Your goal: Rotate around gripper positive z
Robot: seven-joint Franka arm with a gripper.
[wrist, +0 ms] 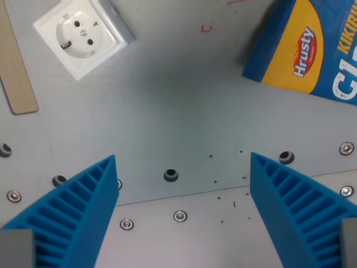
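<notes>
Wrist view, for your record: gripper, two ribbed blue fingers, jaws spread wide, holding nothing, above grey table.

The single wrist camera sat just behind the gripper and looked straight down along its blue fingers, which rose into frame from the bottom corners. It hung close over the grey metal table, near enough to cut off the wall socket at the top left and the blue-and-yellow snack box at the top right.
</notes>
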